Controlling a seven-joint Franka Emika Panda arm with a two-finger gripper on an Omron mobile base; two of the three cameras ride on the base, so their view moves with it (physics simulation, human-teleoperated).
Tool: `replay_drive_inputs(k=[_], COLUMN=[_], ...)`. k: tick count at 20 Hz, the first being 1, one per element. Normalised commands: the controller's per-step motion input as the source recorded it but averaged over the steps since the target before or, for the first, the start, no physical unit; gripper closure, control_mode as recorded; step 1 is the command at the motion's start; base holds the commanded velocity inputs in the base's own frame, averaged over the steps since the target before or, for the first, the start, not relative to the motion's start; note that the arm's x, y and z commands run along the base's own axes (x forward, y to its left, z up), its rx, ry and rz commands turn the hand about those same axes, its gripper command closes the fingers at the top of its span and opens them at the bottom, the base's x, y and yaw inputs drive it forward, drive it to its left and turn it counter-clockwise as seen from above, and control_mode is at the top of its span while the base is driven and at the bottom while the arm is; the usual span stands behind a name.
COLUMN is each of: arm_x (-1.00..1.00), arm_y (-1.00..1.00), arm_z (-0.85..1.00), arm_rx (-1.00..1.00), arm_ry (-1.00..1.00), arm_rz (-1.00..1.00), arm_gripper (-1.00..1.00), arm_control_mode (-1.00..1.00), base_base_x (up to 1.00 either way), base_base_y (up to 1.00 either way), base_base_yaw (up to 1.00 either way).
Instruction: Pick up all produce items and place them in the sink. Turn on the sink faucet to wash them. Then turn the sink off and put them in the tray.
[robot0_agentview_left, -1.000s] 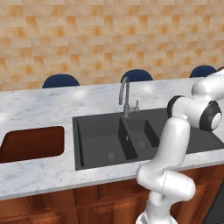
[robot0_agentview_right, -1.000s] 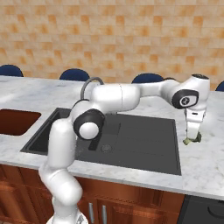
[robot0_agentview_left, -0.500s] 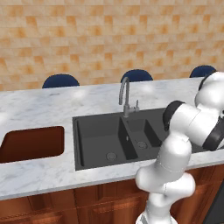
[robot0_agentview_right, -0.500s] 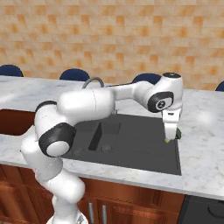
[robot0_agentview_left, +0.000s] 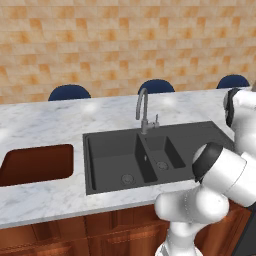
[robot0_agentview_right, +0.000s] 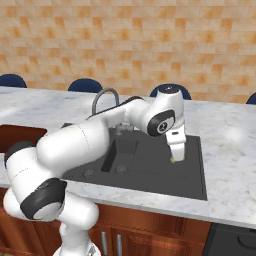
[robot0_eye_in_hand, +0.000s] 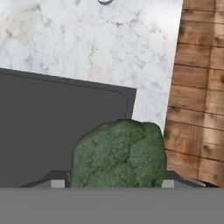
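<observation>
My gripper (robot0_agentview_right: 174, 158) hangs above the right part of the dark sink (robot0_agentview_right: 192, 186), shut on the produce item (robot0_agentview_right: 173, 160), a small green lumpy piece. In the hand view this broccoli-like piece (robot0_eye_in_hand: 119, 154) sits between the fingers and hides most of them, with the sink's dark surface (robot0_eye_in_hand: 48, 131) below and to the left. The grey gooseneck sink faucet (robot0_agentview_left: 143, 111) stands behind the basins (robot0_agentview_left: 117, 160). The reddish-brown tray (robot0_agentview_left: 36, 164) is set in the counter to the left of the sink.
Marble counter (robot0_agentview_left: 45, 117) surrounds the sink and tray. Blue chair backs (robot0_agentview_left: 69, 92) line the far edge in front of a tan brick wall. My white arm (robot0_agentview_right: 95, 135) arches across the sink. Wooden floor (robot0_eye_in_hand: 197, 109) shows past the counter's edge.
The arm has swung left carrying the green piece, from above the counter right of the sink to above the sink's right part. The grip has stayed the same.
</observation>
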Motion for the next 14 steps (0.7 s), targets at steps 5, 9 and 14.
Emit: replay_drive_inputs(k=[5,9,14], arm_x=[-0.18,-0.17,-0.06], arm_y=[0.52,0.55,0.68], arm_z=[0.03,0.05,0.13], arm_rx=[-0.01,-0.01,-0.01], arm_ry=[-0.03,-0.02,0.0], arm_rz=[0.31,0.31,0.3], arm_gripper=[1.0,1.0,1.0], arm_control_mode=[-1.0,-1.0,-1.0], base_base_x=[0.0,0.0,0.0], base_base_y=[0.0,0.0,0.0], base_base_yaw=[0.0,0.0,0.0])
